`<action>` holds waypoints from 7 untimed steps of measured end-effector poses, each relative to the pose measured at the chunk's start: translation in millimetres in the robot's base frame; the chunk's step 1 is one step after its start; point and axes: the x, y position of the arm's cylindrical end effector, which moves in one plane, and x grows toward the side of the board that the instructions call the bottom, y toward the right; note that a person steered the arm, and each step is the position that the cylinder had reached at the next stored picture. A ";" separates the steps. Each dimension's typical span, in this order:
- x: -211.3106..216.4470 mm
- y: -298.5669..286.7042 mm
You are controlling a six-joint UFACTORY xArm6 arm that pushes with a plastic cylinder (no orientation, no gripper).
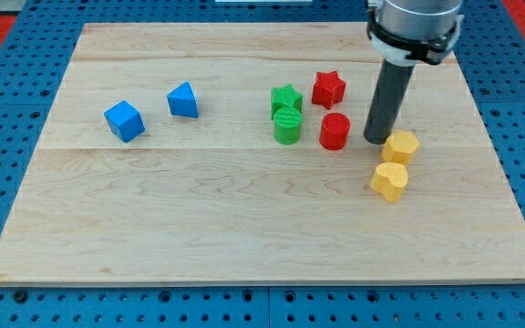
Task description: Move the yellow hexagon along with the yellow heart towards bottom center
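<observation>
The yellow hexagon [401, 146] lies at the view's right on the wooden board. The yellow heart [389, 180] lies just below it, nearly touching. My tip [376, 139] rests on the board right at the hexagon's upper left side, between it and the red cylinder [334, 131]. The dark rod rises from the tip to the arm at the view's top right.
A red star [328, 88] lies above the red cylinder. A green star [285, 98] and a green cylinder [288, 126] sit together left of them. A blue cube [124, 120] and a blue triangular block [182, 99] lie at the left. The board's right edge [499, 146] is near the yellow blocks.
</observation>
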 end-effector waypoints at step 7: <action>32.0 67.7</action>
